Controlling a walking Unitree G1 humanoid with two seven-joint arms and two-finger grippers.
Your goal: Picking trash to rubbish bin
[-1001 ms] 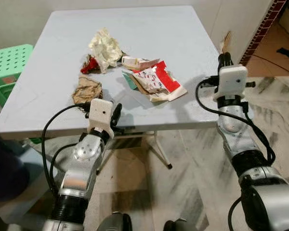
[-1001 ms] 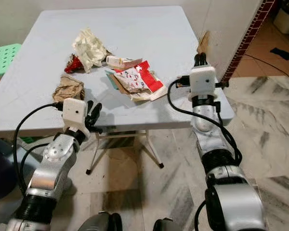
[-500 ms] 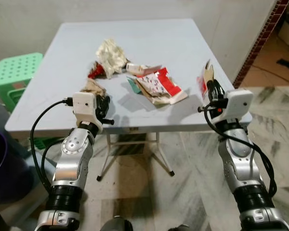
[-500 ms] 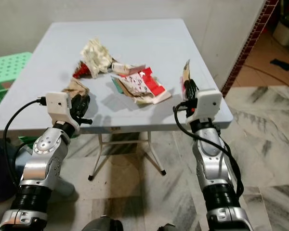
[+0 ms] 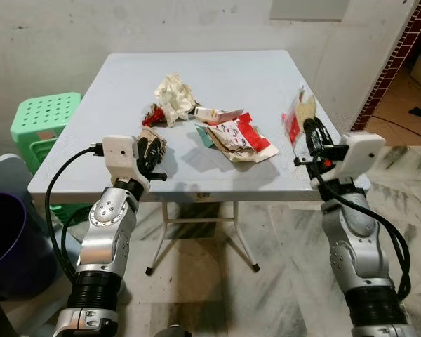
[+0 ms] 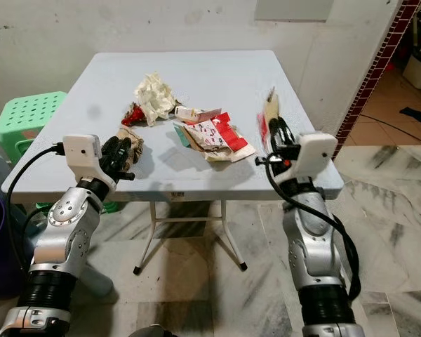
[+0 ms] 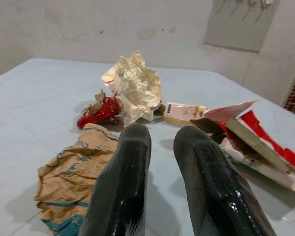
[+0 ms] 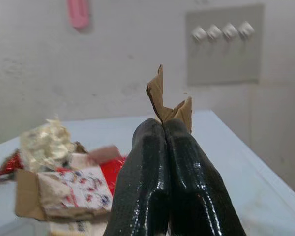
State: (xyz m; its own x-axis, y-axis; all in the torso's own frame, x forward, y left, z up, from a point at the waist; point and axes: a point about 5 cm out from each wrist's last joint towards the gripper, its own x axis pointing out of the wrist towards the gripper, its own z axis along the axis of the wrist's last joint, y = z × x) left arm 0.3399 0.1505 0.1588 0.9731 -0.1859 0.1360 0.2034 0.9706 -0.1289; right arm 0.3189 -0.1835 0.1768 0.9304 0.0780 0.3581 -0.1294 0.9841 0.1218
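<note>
Table: the pale blue table (image 5: pixel 217 77) is standing in the upper middle of the frame, against a grey wall.
Trash pile: a crumpled cream paper (image 5: pixel 174 95), a small red wrapper (image 7: pixel 99 111) and a flattened red-and-white carton (image 5: pixel 235 135) are lying together at the table's centre.
Brown paper bag: the crumpled brown paper bag (image 7: pixel 71 174) is lying near the table's front edge, lower left of the pile.
Left pincer: the left pincer (image 7: pixel 160 147) is hovering just over the front left of the table, fingers a narrow gap apart, gripping nothing, with the bag just beside it.
Right pincer: the right pincer (image 8: pixel 165 129) is sitting at the middle right of the frame, fingers pressed together on a torn cardboard scrap (image 8: pixel 167 103) held upright above the table's right edge.
Surroundings: a green stool (image 5: pixel 45 116) is standing at the left; a dark purple bin (image 5: pixel 10 242) is sitting at the lower left.
</note>
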